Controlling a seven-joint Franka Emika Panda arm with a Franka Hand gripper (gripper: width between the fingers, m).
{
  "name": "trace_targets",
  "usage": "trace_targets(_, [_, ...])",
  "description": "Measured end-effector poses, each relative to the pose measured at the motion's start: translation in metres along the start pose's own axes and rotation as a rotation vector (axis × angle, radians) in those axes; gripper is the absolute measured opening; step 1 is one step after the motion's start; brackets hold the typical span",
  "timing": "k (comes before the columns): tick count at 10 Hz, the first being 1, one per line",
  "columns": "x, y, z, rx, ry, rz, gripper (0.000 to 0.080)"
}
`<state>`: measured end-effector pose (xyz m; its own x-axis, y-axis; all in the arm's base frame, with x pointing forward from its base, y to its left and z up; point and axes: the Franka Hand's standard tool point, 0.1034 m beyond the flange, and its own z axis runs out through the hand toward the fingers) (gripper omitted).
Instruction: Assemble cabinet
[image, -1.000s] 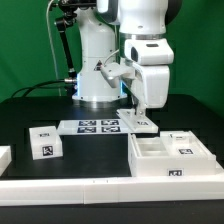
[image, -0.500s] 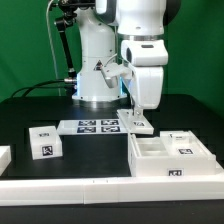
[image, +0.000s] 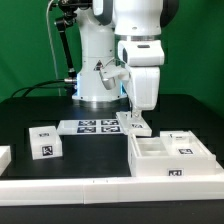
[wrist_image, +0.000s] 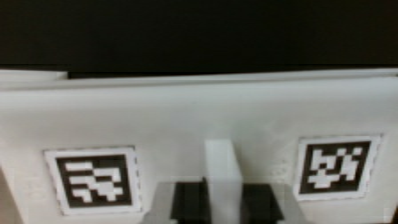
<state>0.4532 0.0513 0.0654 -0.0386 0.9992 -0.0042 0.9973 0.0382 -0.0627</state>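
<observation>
Cabinet frame (image: 165, 160): nearest, at the exterior view's right; open on top, with empty-looking compartments.
Tagged piece (image: 185, 150): at the right half of the frame; inside it or only touching it, cannot tell.
Drawer box (image: 44, 142): loose on the black table (image: 25, 115), at the exterior view's left, well apart from the frame; not yet put in.
Piece at the edge (image: 3, 157): cut off by the left border of the exterior view; impossible to name.
Marker board (image: 92, 126): flat on the table behind the drawer box; no part of the furniture.
Small white part (image: 137, 124): just beside the marker board, held in the gripper's jaws.
Gripper (image: 134, 115): low, closed on that part.
Wrist view: blurred; a white surface (wrist_image: 196, 110) with two tags and a ridge between them, probably the small part, not certain.
Progress: judged early; frame in place, loose pieces left to fetch and fit.
</observation>
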Motion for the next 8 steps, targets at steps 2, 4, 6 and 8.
trace_targets(2, [0.004, 0.0, -0.001, -0.001, 0.0, 0.02, 0.0068])
trace_targets(4, [0.006, 0.002, -0.003, 0.004, -0.003, 0.024, 0.0068])
trace_targets(6, [0.009, 0.001, 0.0, -0.018, 0.009, 0.024, 0.0068])
trace_targets(8, [0.011, 0.001, 0.002, -0.039, 0.02, 0.025, 0.0068])
